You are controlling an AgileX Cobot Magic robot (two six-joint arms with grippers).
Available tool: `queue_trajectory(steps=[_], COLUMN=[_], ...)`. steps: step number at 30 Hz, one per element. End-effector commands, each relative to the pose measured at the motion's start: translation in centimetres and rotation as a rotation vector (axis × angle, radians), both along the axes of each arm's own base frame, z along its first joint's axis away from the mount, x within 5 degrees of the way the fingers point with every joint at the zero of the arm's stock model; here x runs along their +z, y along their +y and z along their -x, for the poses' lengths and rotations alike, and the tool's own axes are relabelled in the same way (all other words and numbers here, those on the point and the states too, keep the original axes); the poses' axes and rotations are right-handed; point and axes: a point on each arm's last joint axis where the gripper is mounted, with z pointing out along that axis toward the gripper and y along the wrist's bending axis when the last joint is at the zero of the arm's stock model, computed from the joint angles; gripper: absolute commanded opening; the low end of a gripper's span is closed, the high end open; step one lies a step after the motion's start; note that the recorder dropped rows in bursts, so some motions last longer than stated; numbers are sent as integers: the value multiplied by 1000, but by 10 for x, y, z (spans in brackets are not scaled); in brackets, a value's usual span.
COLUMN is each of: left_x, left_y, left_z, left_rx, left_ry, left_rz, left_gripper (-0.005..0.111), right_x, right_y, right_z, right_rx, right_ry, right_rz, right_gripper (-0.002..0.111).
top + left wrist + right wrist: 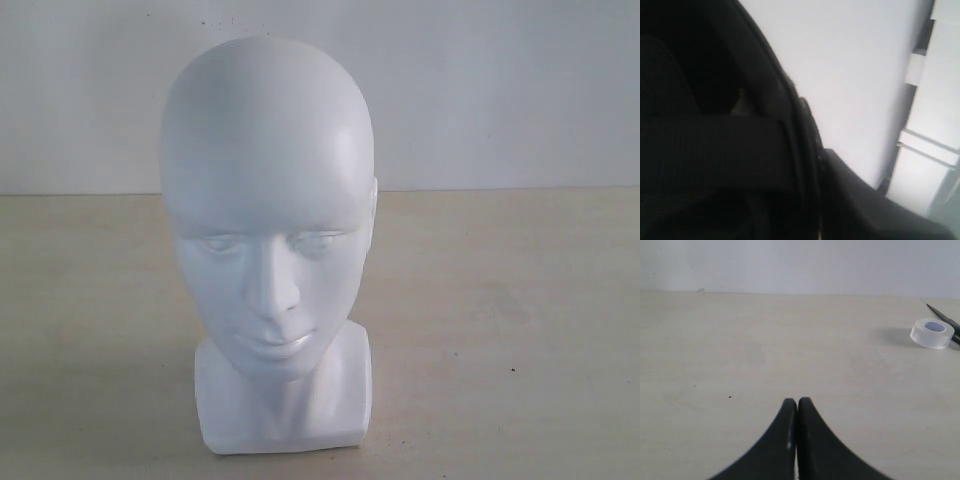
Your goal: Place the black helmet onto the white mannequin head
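Pale table (740,350), clear tape roll (932,333) beside thin black object (940,313), white wall (790,265)

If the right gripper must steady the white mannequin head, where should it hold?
Probably the white mannequin head by its squarish base, from the right: flat walls suit pinching, while the glossy rounded crown would slip and must stay bare for the black helmet.
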Motion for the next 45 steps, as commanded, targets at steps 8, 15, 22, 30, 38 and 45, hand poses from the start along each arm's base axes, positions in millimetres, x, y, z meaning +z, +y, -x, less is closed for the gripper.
queue_trajectory(steps=[8, 15, 22, 30, 38, 45], left_x=[-4, -25, -26, -28, -26, -30], left_y=[1, 1, -6, -15, -34, -57], left_z=[-37, -80, -129, -160, -152, -149], left_rx=[-419, -453, -509, -558, -621, -690], left_ry=[-230, -98, -50, -26, -16, 17], left_rz=[372, 473, 548, 547, 525, 523], left_gripper=[4, 4, 4, 4, 4, 4], right_x=[1, 1, 1, 1, 1, 1], right_y=[0, 0, 0, 0, 0, 0], right_z=[0, 0, 0, 0, 0, 0], right_rx=[-2, -2, -2, -2, -2, -2], right_ry=[-10, -10, -10, -10, -10, -10], right_rz=[6, 6, 6, 6, 6, 6], right_gripper=[0, 0, 0, 0, 0, 0])
